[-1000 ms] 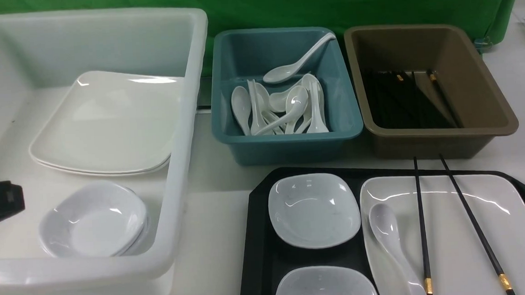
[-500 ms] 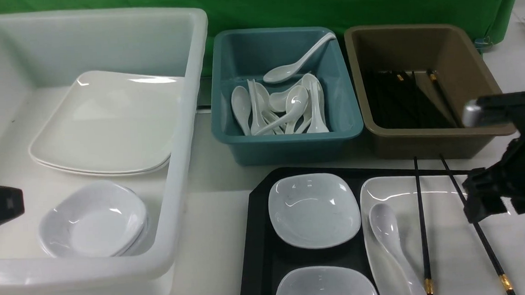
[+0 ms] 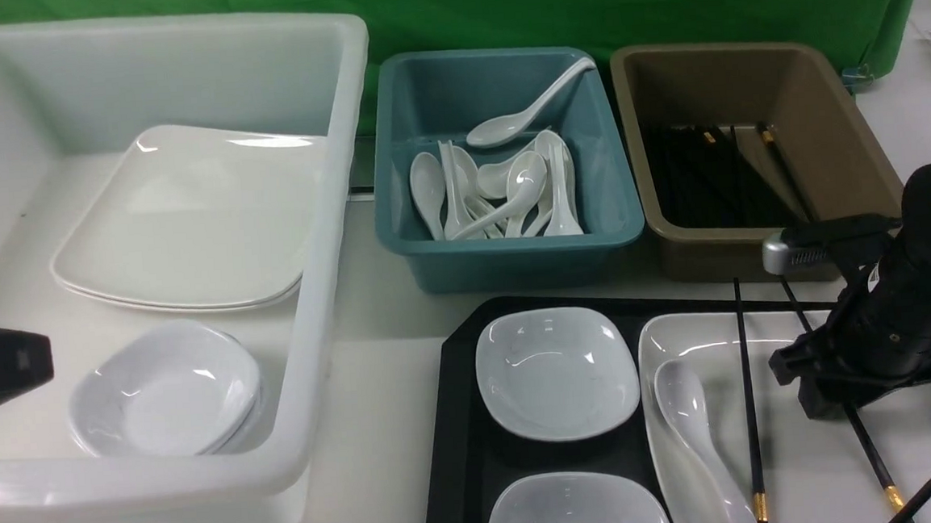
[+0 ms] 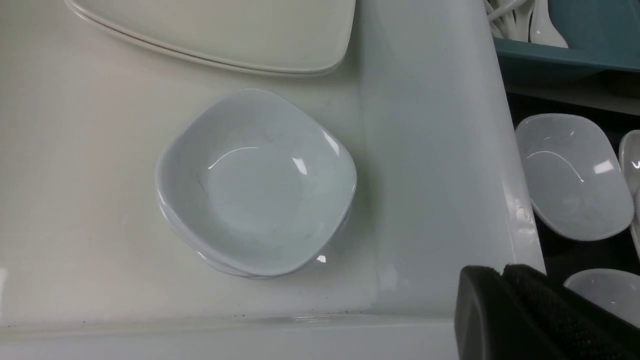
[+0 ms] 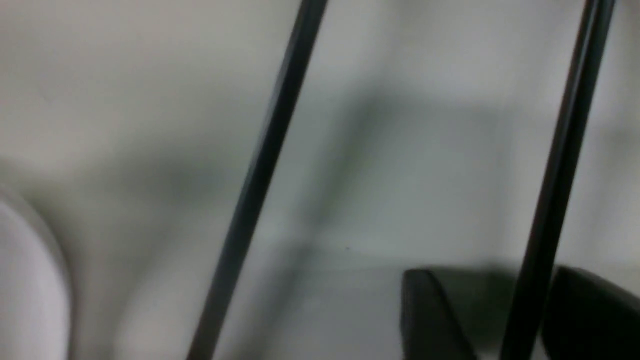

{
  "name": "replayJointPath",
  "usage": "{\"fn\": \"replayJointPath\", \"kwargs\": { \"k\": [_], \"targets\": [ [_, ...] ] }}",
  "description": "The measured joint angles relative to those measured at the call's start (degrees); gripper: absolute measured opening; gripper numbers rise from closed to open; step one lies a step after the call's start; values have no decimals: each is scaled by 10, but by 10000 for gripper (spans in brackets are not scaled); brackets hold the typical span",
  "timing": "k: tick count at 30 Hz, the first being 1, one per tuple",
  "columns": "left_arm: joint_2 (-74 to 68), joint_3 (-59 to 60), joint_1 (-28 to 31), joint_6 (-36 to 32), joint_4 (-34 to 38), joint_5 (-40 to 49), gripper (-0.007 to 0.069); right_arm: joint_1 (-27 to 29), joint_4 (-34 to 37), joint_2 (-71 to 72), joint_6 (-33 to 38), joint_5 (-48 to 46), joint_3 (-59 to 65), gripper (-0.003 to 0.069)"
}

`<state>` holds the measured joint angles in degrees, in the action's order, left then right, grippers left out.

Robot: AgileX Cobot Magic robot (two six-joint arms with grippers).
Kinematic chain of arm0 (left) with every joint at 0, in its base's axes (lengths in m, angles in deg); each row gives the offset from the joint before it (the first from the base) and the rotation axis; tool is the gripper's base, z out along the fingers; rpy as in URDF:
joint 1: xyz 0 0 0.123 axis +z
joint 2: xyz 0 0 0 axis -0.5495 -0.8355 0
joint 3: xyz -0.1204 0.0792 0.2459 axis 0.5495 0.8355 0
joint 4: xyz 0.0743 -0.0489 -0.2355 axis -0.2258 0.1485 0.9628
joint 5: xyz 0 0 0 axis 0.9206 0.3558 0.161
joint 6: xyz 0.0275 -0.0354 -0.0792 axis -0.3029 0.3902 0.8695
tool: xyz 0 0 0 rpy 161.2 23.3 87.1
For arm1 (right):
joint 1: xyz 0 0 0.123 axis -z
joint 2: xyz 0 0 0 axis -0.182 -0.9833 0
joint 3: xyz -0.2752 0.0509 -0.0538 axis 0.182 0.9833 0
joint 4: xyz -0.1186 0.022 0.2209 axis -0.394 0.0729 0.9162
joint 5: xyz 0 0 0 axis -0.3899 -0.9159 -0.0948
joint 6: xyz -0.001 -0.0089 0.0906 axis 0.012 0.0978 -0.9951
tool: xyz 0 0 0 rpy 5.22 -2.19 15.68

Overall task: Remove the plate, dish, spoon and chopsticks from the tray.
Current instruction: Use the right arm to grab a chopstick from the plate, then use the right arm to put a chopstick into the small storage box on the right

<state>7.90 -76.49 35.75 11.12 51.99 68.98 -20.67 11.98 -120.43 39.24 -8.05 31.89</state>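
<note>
The black tray (image 3: pixel 459 423) holds two small square dishes (image 3: pixel 557 373) (image 3: pixel 574 518) and the large white plate (image 3: pixel 809 467). On the plate lie the spoon (image 3: pixel 685 410) and the two black chopsticks (image 3: pixel 748 390). My right gripper (image 3: pixel 826 401) is down on the plate, over the right-hand chopstick (image 3: pixel 869 455). In the right wrist view that chopstick (image 5: pixel 545 200) runs between the fingers of the right gripper (image 5: pixel 492 280), which is open, with a gap on one side. My left gripper (image 3: pixel 3 366) (image 4: pixel 500 272) is shut and empty, hovering over the white tub's near side.
A big white tub (image 3: pixel 334 221) on the left holds stacked plates (image 3: pixel 188 222) and stacked small dishes (image 3: pixel 166 389). Behind the tray stand a teal tub (image 3: pixel 513 254) of spoons and a brown tub (image 3: pixel 755 244) of chopsticks. A green cloth hangs at the back.
My right arm came in from the right and dropped onto the plate, its fingers now astride the right-hand chopstick. The left gripper has barely moved.
</note>
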Motion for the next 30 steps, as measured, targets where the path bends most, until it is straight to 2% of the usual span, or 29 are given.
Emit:
{"fn": "replayJointPath", "kwargs": {
  "k": [2,4,11,16,25,30],
  "targets": [
    [0,0,0,-4,4,0,17,-2,0,1,0,-10,0,154],
    [0,0,0,-5,6,0,17,-2,3,9,0,-33,0,73],
    [0,0,0,-6,8,0,17,-6,67,104,20,-137,0,72],
    [0,0,0,-6,8,-2,17,-5,89,176,35,-137,-73,72],
    [0,0,0,-6,8,-6,17,36,87,-3,46,-97,-372,72],
    [0,0,0,-6,8,5,17,37,86,-117,46,-66,-483,72]
  ]
}}
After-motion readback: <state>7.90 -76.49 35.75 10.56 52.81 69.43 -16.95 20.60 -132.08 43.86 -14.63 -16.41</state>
